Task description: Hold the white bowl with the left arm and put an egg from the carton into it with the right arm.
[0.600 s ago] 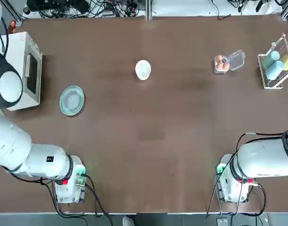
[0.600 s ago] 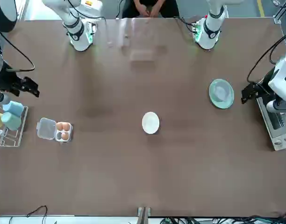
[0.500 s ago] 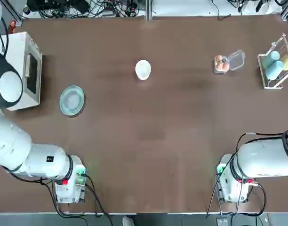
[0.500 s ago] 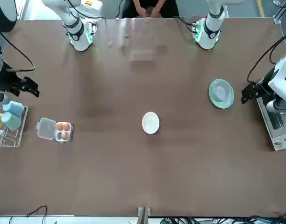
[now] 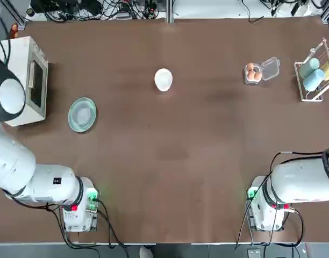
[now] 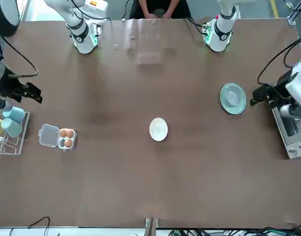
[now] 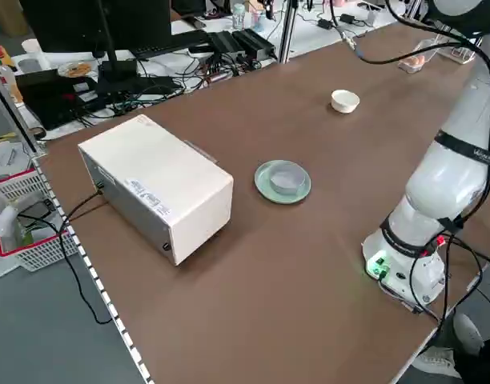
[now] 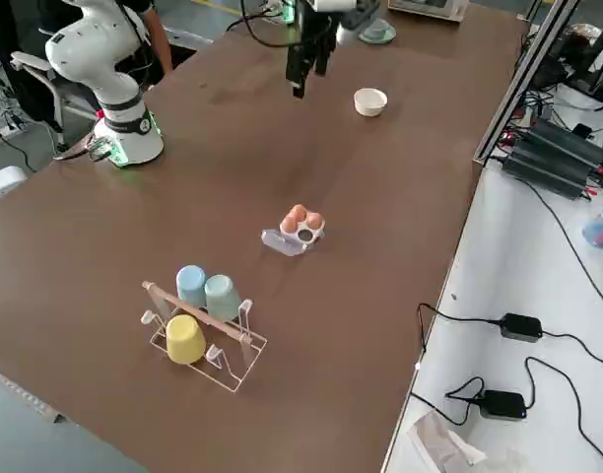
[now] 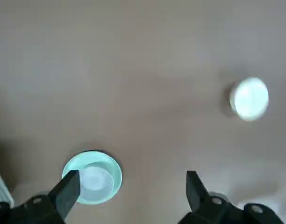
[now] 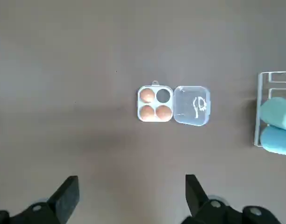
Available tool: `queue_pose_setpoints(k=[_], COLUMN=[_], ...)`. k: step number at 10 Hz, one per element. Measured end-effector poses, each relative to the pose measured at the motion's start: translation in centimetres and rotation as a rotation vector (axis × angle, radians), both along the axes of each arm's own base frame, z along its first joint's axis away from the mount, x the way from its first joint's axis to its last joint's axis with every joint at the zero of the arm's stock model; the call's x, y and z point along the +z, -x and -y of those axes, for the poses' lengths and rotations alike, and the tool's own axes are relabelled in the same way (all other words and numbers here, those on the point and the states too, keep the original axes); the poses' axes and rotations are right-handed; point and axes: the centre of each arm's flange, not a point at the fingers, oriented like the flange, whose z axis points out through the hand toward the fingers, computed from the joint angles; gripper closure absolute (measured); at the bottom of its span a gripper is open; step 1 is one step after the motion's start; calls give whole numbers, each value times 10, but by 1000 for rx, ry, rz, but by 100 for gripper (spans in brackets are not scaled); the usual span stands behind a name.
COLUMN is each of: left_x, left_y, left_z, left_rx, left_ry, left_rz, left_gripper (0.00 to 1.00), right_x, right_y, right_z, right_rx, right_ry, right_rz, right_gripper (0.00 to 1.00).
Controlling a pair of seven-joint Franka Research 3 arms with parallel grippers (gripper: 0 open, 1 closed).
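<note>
The white bowl [image 5: 163, 79] stands upright and alone at the far middle of the table, also seen as the bowl [image 6: 158, 129] from the front. The clear carton [image 5: 259, 71] lies at the far right with its lid flipped open; three orange-brown eggs [image 10: 154, 105] fill its cups and one cup is bare. My right gripper [image 10: 129, 193] hovers high, open, with nothing in it, well short of the carton [image 10: 173, 104]. My left gripper [image 9: 131, 191] also hangs open and high over the grey-green plate [image 9: 92, 176], far from the bowl [image 9: 249, 98].
A wire rack [image 5: 315, 75] with blue and yellow cups stands beside the carton at the table's right edge. A white box-shaped appliance [image 5: 24, 80] sits at the left edge, next to the plate [image 5: 82, 114]. A person stands behind the arm bases [image 6: 158, 6].
The left arm has shifted slightly above the plate. The bowl, carton and right gripper stay where they were.
</note>
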Motion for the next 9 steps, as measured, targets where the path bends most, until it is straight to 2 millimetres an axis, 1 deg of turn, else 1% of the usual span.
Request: queue_pose_setpoints(k=[1,2,3,4,5,6,7,9], left_x=[-28,-47,-56,-61,-63,-65,-72,-97], left_y=[-8,-13,-14,-14,-15,-16,-20,-33], left_z=[23,43,59,67,69,69,69,73], left_rx=[-135,-228,-279,-299,-315,-345,-397,-498], left_ry=[20,34,45,54,62,68,83,146], left_rz=[-26,-42,-50,-56,-56,-50,-35,-7], left_gripper=[0,0,0,0,0,0,0,0], right_x=[-36,-63,-80,-89,-93,-93,-92,-92], right_y=[-13,-26,-35,-40,-42,-43,-43,-43], right_z=[2,4,5,7,10,10,11,11], right_rx=[-3,-5,-7,-10,-14,-15,-15,-16], right_ry=[-1,-2,-2,-3,-2,-2,-2,-2], right_rz=[-24,-34,-33,-27,-23,-19,-17,-18], right_gripper=[0,0,0,0,0,0,0,0])
